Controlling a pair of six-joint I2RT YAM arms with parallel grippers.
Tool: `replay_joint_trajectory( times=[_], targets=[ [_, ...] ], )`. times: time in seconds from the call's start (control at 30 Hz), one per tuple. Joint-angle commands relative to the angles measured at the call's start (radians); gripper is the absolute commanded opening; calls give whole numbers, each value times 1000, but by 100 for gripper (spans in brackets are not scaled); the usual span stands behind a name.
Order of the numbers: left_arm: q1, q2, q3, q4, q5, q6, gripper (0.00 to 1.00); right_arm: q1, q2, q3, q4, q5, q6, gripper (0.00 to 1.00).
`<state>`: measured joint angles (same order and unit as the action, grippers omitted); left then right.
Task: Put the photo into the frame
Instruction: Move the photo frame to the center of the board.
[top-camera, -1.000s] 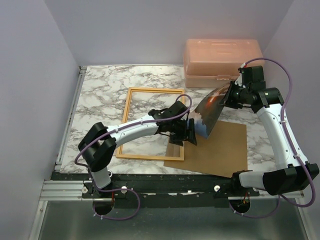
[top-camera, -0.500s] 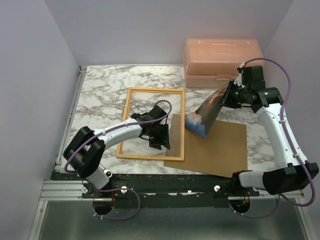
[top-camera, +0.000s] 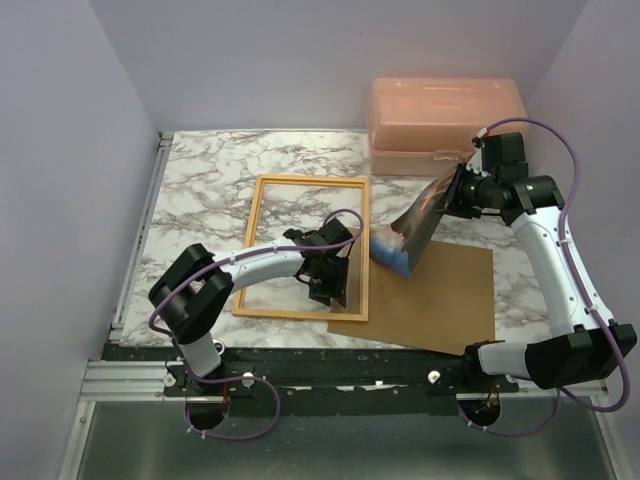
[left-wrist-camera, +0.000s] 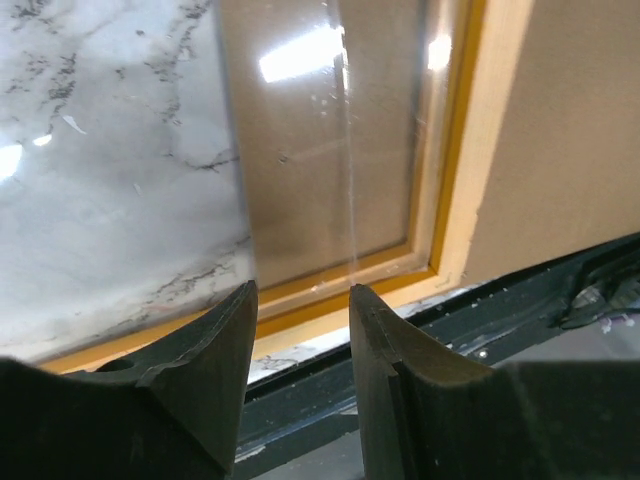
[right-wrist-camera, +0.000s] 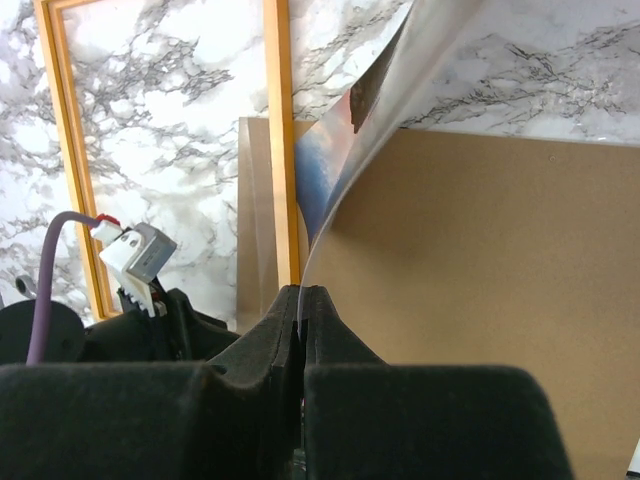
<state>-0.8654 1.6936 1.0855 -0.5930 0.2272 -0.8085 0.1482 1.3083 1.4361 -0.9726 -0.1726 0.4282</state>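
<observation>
From above, the thin orange wooden picture frame (top-camera: 251, 245) lies flat at the middle of the marble tabletop (top-camera: 200, 190). A plain brown backing board (top-camera: 440, 295) lies at its 4 o'clock and a pink translucent plastic box (top-camera: 445, 125) at its 1 o'clock. The glossy sunset photo (top-camera: 412, 232) hangs curled in the air at the frame's 3 o'clock, pinched by the right jaws, its low corner just outside the rail. The left jaws hover over the frame's 5 o'clock corner. Through the left wrist camera those jaws stand parted with nothing between them, above a clear transparent sheet (left-wrist-camera: 330, 130) inside the frame's corner (left-wrist-camera: 455, 200). Through the right wrist camera the jaws are clamped on the photo's edge (right-wrist-camera: 340, 170), which bows up toward 12 o'clock. I'd say the print wants carrying toward 9 o'clock, free edge seated against the rail first, then laid down slowly so it doesn't buckle.
</observation>
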Motion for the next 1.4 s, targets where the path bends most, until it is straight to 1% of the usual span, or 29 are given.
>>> replay_joint_trajectory(
  times=[0.0,0.2,0.47,0.6,0.8,0.93,0.97,1.13,1.37],
  targets=[
    [0,37,16,0,-20,-7,43,-8,2,-16,11,-19,-2,1],
    [-11,67,14,30,25,-17,43,-7,1,-20,15,-21,-3,0],
    [-61,122,78,46,88,-41,43,-8,2,-32,22,-24,-1,0],
    [-78,142,83,67,110,-59,43,-7,2,-38,23,-25,-2,0],
    [-79,148,83,79,123,-65,43,-7,1,-45,26,-28,-1,0],
    [-80,151,83,95,163,-62,43,-7,2,-48,29,-29,0,0],
    [-80,149,81,100,173,-63,43,-7,2,-48,28,-30,1,0],
    [-80,142,71,144,238,-71,34,-7,2,-46,31,-34,2,1],
    [-84,159,75,208,340,-95,33,-7,7,-18,24,-34,1,0]
  ],
)
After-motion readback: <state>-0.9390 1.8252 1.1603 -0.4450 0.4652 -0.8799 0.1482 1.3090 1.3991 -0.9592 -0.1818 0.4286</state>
